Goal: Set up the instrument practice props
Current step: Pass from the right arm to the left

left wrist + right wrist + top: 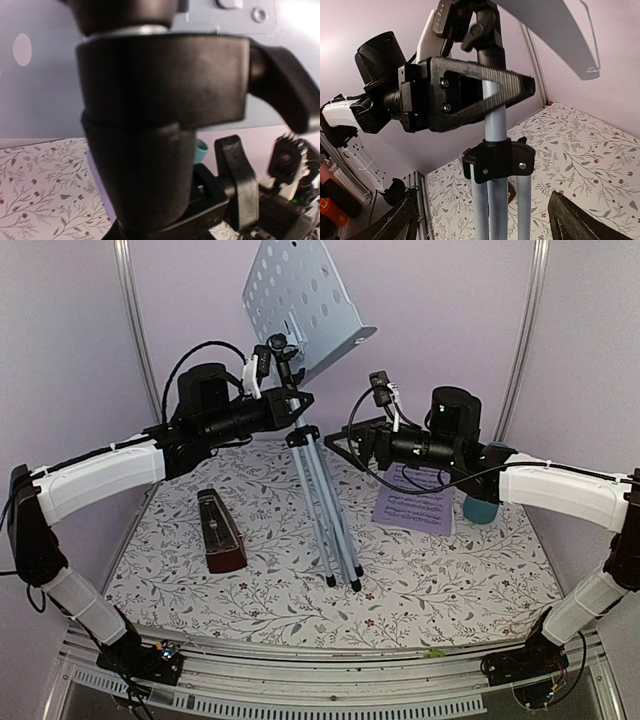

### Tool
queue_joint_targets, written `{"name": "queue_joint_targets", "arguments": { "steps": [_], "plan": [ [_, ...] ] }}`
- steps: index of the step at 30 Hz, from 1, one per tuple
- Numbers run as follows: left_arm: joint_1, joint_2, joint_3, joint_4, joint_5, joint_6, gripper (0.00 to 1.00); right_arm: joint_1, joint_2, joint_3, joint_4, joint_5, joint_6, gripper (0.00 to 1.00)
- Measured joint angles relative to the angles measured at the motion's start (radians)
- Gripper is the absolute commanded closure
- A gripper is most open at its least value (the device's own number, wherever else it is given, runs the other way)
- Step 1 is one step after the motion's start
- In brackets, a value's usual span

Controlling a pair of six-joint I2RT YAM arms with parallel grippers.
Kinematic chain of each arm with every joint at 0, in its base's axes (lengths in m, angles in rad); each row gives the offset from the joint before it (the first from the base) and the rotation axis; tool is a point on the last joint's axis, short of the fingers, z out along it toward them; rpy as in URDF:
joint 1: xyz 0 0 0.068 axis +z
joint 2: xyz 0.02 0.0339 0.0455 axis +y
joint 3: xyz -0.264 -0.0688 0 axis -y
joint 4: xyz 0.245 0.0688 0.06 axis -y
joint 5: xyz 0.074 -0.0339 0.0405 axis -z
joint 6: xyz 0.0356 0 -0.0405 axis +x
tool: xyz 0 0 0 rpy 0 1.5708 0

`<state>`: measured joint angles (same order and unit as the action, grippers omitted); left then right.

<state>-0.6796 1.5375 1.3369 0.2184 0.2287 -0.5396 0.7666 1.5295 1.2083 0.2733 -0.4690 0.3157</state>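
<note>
The music stand (300,300) is held above the floral cloth (450,580), its tripod legs (325,510) barely spread, so it looks top-heavy and tippy. The left gripper (300,405) clamps its stiff, smooth pole (492,125) above the collar (497,160), a sound hold. The right gripper (340,445) hangs beside it, fingers spread.

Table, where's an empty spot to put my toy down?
Bare cloth lies in front of the sheet music, right of the music stand legs, and between stand and metronome. Crowded at the back, by the teal cup.
</note>
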Motion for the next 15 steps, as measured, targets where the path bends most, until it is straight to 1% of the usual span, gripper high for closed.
{"name": "queue_joint_targets", "arguments": {
  "steps": [1,4,7,12,15],
  "plan": [
    [-0.006,0.012,0.003,-0.032,-0.026,0.027,1.00,0.000,-0.007,-0.005,-0.006,0.014,-0.007,0.09],
    [-0.023,0.059,0.030,-0.116,-0.109,0.101,1.00,0.011,-0.052,-0.066,-0.026,0.142,-0.063,0.12],
    [-0.044,0.108,0.090,-0.159,-0.183,0.147,1.00,0.045,-0.066,-0.136,-0.040,0.263,-0.108,0.18],
    [-0.100,0.135,0.137,-0.181,-0.250,0.209,1.00,0.134,-0.065,-0.239,-0.043,0.397,-0.142,0.18],
    [-0.137,0.153,0.167,-0.180,-0.277,0.253,1.00,0.167,-0.053,-0.280,-0.030,0.427,-0.137,0.19]
  ]
}}
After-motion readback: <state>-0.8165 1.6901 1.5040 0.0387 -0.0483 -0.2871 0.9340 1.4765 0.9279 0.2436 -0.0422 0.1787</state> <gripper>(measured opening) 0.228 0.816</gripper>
